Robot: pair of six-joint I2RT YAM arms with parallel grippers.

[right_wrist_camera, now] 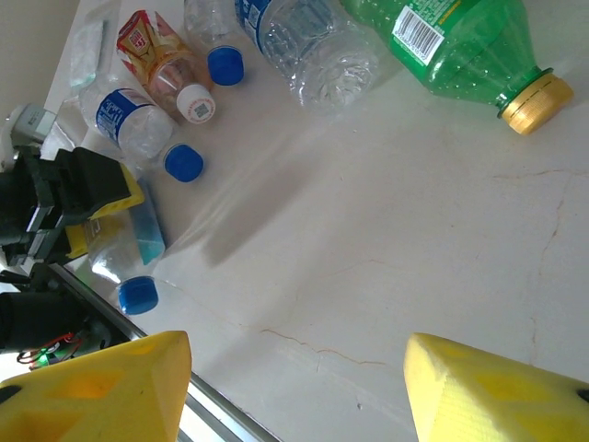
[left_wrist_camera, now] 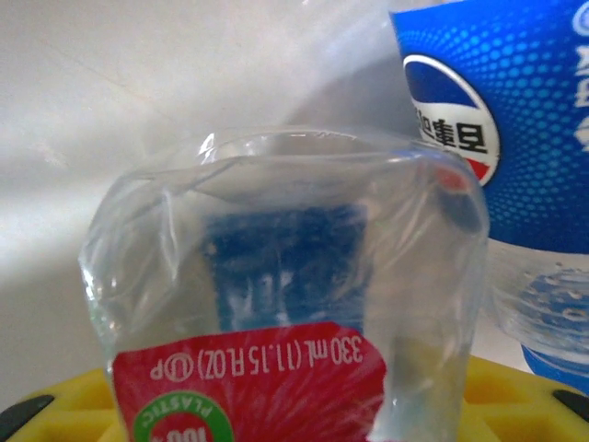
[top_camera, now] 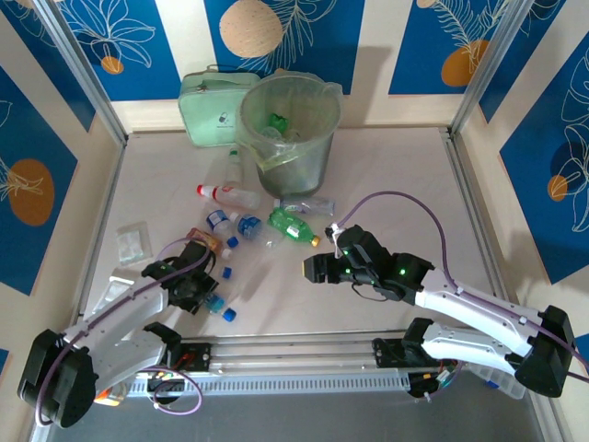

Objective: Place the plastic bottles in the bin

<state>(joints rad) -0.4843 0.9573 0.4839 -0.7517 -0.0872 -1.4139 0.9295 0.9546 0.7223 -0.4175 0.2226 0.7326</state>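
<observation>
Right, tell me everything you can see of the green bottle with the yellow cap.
The green bottle is translucent green plastic with a yellow screw cap and a green label bearing a white barcode patch. It is capped and lies on its side on the pale table, just in front of the bin, with its cap toward the near right. A clear bottle lies close alongside; whether they touch is unclear.
</observation>
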